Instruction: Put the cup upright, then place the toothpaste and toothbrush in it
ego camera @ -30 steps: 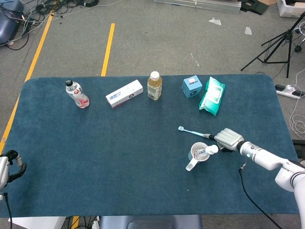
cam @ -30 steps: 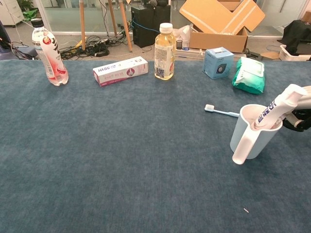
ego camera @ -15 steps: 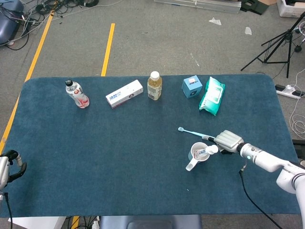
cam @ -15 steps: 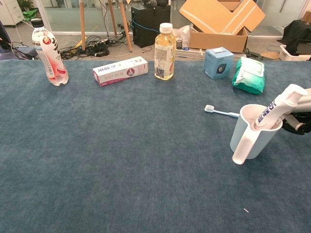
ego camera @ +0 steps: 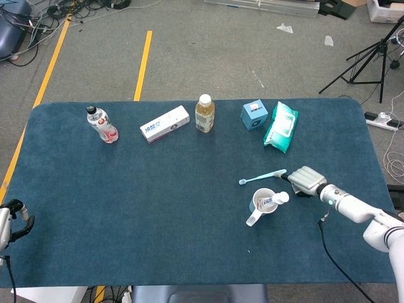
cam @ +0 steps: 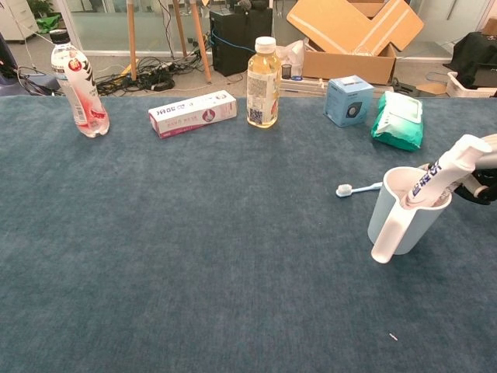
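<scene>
- Since a second ago the toothbrush (ego camera: pixel 262 177) has swung: its handle end has moved toward the far edge of the table (ego camera: pixel 126 208), and its head now lies further toward the right edge in the chest view than it did.
- My right hand (ego camera: pixel 305 181) has also shifted a little toward the far edge, and its fingers meet the toothbrush's handle end; I cannot tell from either view whether I am gripping the handle or only pressing against it.
- My left hand (ego camera: pixel 11 221) has not moved, hanging off the table's near left corner with its fingers curled in on nothing.
- Unchanged too is the cup (ego camera: pixel 263 203), upright near the right edge, its handle turned toward the near edge.
- Toothpaste (cam: pixel 439 176) leans in the cup as before, cap end up and tilted toward my right hand.
- Nothing along the far edge has moved: the green wipes pack (ego camera: pixel 281 127), the white box (ego camera: pixel 165 124), the yellow drink bottle (ego camera: pixel 204 113), the red-labelled bottle (ego camera: pixel 102 124) and the small blue box (ego camera: pixel 254 115).
</scene>
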Available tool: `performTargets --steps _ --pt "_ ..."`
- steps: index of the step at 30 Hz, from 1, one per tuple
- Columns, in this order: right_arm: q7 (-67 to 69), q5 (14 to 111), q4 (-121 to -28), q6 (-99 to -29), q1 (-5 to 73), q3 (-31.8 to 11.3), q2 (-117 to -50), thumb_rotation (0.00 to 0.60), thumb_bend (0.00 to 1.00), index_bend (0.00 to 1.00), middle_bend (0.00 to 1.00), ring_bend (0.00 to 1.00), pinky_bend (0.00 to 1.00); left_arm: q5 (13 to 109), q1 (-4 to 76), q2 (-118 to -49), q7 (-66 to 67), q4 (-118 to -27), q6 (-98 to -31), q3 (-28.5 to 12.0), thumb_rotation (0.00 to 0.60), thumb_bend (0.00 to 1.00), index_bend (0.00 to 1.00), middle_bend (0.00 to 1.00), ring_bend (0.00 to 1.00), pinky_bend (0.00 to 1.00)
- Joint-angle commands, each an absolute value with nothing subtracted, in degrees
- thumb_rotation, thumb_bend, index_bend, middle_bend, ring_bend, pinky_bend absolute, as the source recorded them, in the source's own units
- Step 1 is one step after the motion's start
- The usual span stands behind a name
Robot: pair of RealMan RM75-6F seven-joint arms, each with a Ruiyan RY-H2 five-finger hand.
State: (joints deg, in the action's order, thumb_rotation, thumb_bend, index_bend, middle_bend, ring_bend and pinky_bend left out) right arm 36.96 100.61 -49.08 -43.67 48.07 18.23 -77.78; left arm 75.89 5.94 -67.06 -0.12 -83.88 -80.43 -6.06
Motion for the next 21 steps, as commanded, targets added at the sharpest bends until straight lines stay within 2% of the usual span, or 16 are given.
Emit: performTargets --steps 1,7,13,21 --pt "37.23 100.29 -49.20 -44.99 47.57 17.69 -77.36 0.600 0.94 0.00 0.75 0.86 0.97 75.93 6.00 -67.09 -0.22 -83.85 -80.39 -6.11 0.600 0.36 0.57 0.46 0.54 0.52" --pt "34.97 100.21 -55.20 -51.15 46.29 16.17 -72.83 0.600 0.92 0.01 0.74 0.86 0.97 76.80 6.34 -67.16 -0.77 -83.79 -80.57 -6.19 0.600 0.36 0.57 0.46 0.54 0.52" --pt "26.92 97.09 -64.74 -56.14 44.09 12.50 -66.98 0.600 0.80 0.22 0.65 0.77 0.93 78.57 6.49 -66.95 -1.41 -84.45 -81.47 -5.97 0.600 0.36 0.57 0.46 0.54 0.52" --pt "17.36 92.07 -73.97 -57.67 41.46 8.56 -61.73 0.600 0.66 0.29 0.57 0.68 0.87 80.92 5.95 -66.89 -3.08 -84.68 -83.18 -5.15 0.600 0.36 0.57 0.46 0.54 0.52"
